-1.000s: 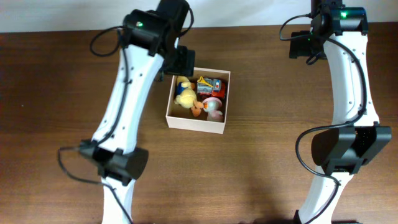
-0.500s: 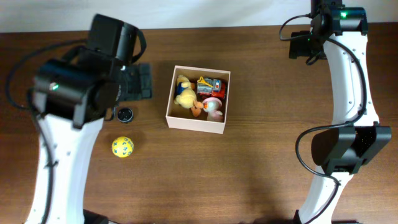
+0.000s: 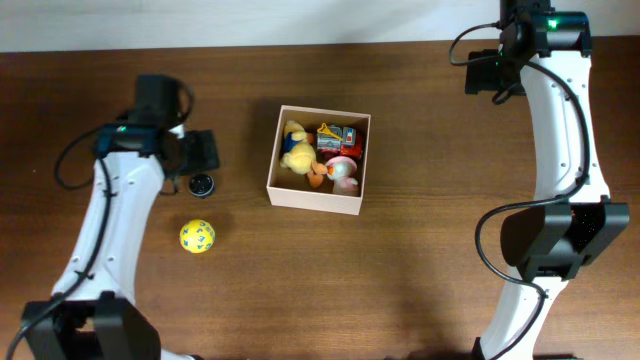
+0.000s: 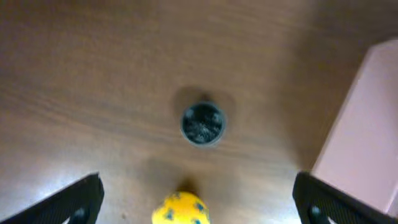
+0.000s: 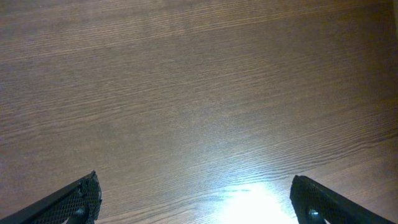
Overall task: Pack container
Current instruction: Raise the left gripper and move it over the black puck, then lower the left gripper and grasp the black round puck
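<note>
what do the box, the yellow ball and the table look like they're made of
The container: likely cardboard or thin board, with matte cream walls and thin, straight edges. The yellow ball: maybe rubber or foam, a dull surface with dark printed spots; the look leaves it open. The table: wood or wood-look laminate, brown grain, with a slight sheen where the light glares.

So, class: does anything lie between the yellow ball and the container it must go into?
Nothing visible does: bare table lies between the yellow ball and the container, and the small dark round piece sits off that line.
</note>
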`<state>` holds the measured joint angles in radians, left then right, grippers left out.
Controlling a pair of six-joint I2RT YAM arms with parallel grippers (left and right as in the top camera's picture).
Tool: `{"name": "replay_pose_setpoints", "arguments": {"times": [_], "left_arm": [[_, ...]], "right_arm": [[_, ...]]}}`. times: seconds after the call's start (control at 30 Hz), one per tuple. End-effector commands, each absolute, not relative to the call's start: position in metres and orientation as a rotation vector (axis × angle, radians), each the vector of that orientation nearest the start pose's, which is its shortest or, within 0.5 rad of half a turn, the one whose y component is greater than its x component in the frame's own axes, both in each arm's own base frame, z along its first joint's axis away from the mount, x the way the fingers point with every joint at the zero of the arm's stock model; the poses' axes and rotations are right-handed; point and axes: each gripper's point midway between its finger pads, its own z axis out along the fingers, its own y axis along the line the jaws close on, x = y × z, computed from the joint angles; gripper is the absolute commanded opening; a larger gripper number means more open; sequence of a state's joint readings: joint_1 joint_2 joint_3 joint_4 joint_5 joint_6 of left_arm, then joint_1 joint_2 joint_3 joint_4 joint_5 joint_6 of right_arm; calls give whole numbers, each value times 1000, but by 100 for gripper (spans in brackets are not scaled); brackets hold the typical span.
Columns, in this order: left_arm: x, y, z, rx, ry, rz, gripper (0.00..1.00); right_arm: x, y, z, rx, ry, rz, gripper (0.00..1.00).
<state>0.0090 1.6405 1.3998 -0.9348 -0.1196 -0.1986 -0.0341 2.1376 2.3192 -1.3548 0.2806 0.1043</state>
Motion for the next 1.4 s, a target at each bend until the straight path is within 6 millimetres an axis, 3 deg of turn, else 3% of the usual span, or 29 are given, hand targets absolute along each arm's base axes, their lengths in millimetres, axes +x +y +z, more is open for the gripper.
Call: {"name": "replay_pose_setpoints", "arguments": {"times": [0.0, 0.13, 0.3, 0.57, 1.0, 1.37], "left_arm": [[378, 30, 132, -205, 2753, 19, 99], [375, 36, 105, -232, 2807, 22, 99], [389, 20, 70, -168, 2851, -101, 99], [399, 21, 29, -173, 2900, -102, 99], [422, 23, 3, -147, 2854, -96, 97], [421, 23, -9, -149, 2875, -99, 94]], "right_arm": [[484, -70, 224, 285, 2682, -382, 99], [484, -70, 224, 285, 2682, -382, 99], [484, -70, 224, 285, 2682, -382, 99], [484, -70, 224, 285, 2682, -382, 99], [484, -70, 224, 285, 2682, -382, 99], [484, -70, 224, 285, 2682, -383, 99]]}}
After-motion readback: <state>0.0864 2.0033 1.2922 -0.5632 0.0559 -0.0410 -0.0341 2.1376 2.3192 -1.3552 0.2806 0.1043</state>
